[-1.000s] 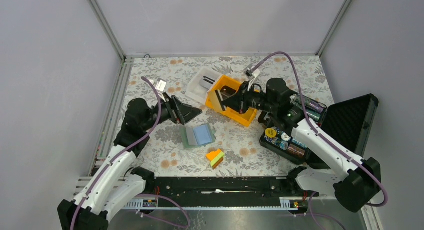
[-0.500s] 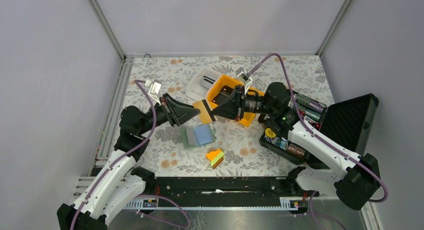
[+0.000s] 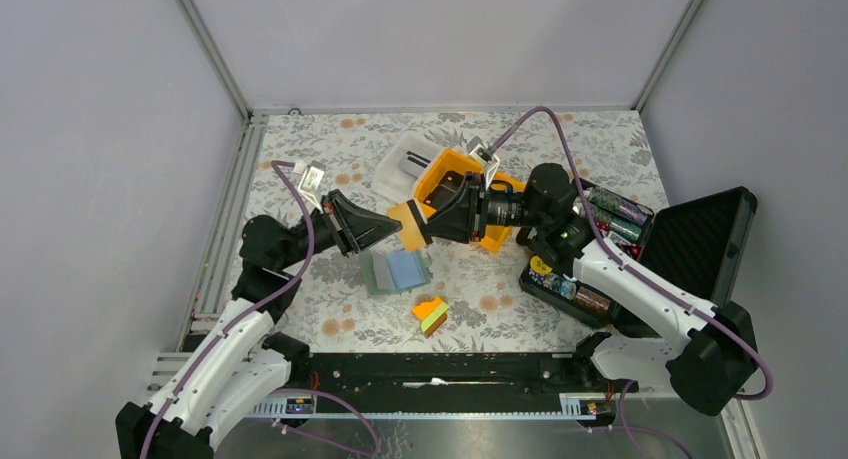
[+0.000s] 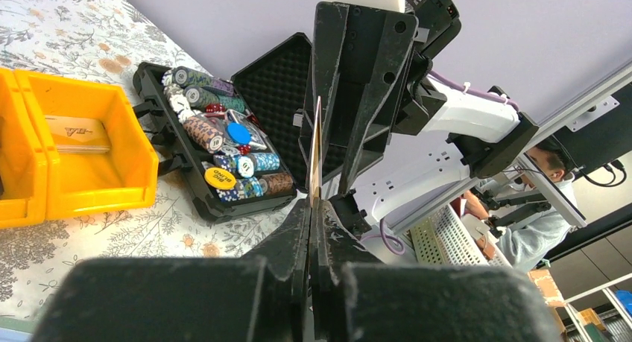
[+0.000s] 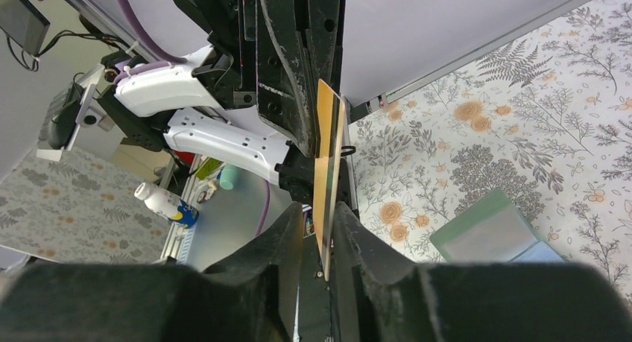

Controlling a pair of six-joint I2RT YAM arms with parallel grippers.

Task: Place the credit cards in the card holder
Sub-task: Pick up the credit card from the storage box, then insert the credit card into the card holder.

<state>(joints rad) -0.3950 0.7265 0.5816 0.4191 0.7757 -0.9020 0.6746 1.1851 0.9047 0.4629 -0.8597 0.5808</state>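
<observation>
Left wrist view first: your left pincer [image 4: 313, 208] is clenched flat on the near edge of the tan card [image 4: 317, 144], which stands edge-on in the air, well above the surface [image 4: 112, 230]. Just past it, the right pincer [image 5: 319, 223] straddles the same card from the other end. Its fingers sit a bit apart with a dark gap on one side, so I'd call that one released. The card looks thin, stiff, light and probably slick, so pinch the flat faces near one edge and leave the far edge free for the pocket. Further out, the card holder [image 3: 397, 271] lies open on the surface below, with the black case [image 4: 276, 74] of poker chips [image 4: 223, 144] beyond.
</observation>
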